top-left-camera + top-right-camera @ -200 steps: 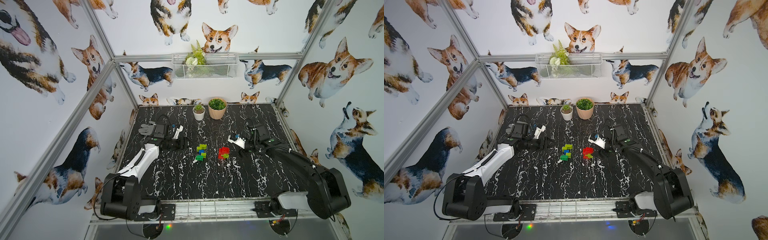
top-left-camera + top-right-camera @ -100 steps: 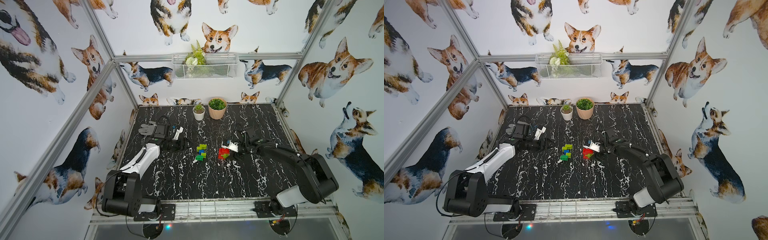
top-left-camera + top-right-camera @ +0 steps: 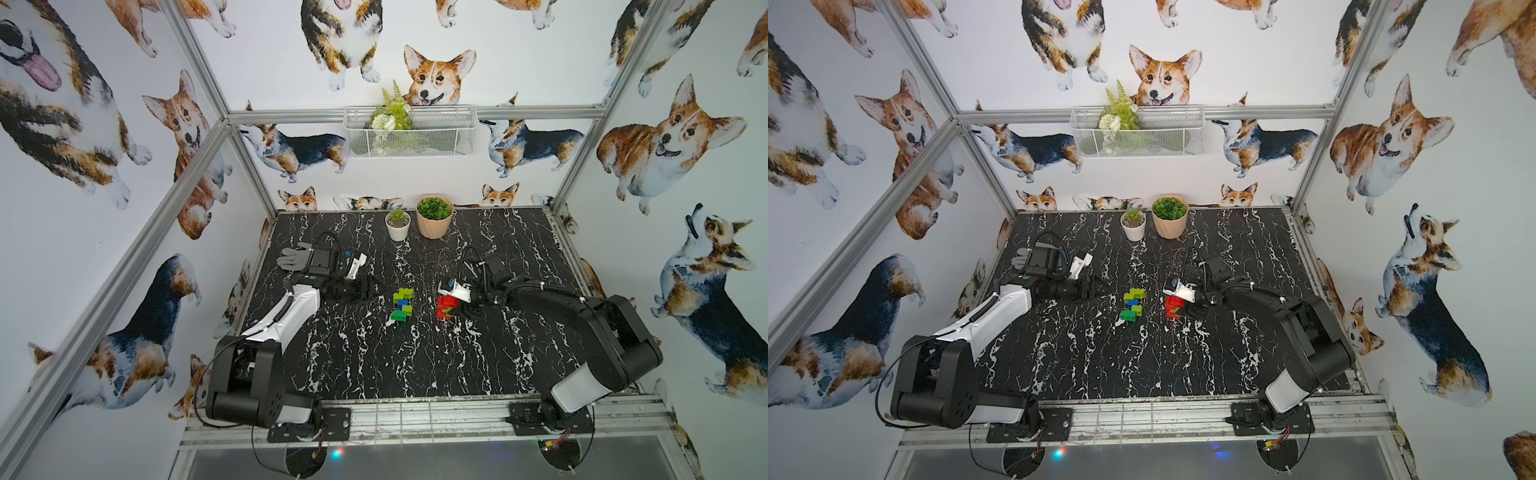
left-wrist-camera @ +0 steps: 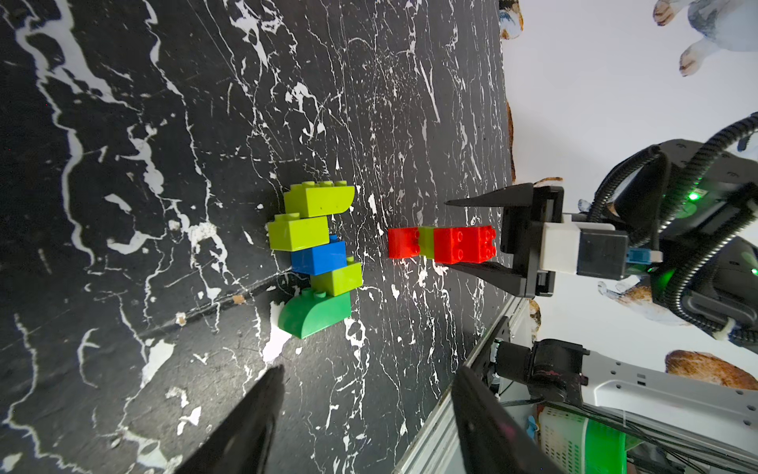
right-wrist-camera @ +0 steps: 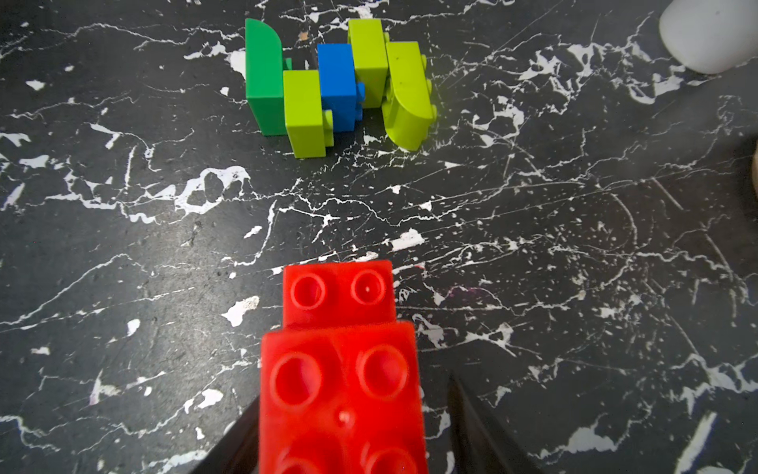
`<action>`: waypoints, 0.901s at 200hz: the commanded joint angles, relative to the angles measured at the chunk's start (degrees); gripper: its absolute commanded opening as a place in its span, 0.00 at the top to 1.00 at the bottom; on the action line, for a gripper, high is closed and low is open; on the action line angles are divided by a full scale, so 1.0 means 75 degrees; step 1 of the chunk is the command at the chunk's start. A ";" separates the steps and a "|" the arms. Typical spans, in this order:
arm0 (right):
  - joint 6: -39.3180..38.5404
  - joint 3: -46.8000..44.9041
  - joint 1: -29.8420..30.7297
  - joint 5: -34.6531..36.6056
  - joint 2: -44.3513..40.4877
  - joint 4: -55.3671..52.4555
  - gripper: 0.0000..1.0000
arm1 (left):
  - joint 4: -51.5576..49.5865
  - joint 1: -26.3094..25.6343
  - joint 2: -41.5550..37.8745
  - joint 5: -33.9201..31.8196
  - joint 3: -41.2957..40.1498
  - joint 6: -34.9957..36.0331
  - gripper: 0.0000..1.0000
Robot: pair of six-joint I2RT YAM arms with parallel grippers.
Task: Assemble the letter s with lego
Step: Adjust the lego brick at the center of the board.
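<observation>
One lego cluster [image 3: 402,305] of lime green, blue and dark green bricks lies at mid-table, also clear in the left wrist view [image 4: 316,254] and the right wrist view [image 5: 336,86]. To its right lies a red lego stack [image 3: 446,306] with one lime green brick in it [image 4: 443,245]. My right gripper [image 3: 456,309] straddles this stack's near end [image 5: 340,361]. Its jaws are open, with a gap still showing on one side. My left gripper [image 3: 368,289] hovers left of the green cluster, open and empty [image 4: 365,381].
A white plant pot [image 3: 397,226] and a terracotta pot [image 3: 434,216] stand at the back of the black marbled table [image 3: 374,365]. A wire basket [image 3: 409,131] hangs on the back wall. A metal rail [image 3: 415,419] runs along the front edge.
My right gripper has moved left up to the red stack, and its jaws have narrowed around it. The left arm has barely moved.
</observation>
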 commanded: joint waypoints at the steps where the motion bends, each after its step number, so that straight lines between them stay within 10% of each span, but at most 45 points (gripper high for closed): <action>1: 0.0096 0.0119 0.0015 -0.0249 0.0080 0.0160 0.40 | -0.0088 0.0014 0.0057 0.0119 0.0084 0.0196 0.32; 180: 0.0270 0.0922 0.0046 -0.0495 0.0424 -0.1288 0.59 | -0.0395 0.0014 0.0273 0.0222 0.0211 0.0445 0.33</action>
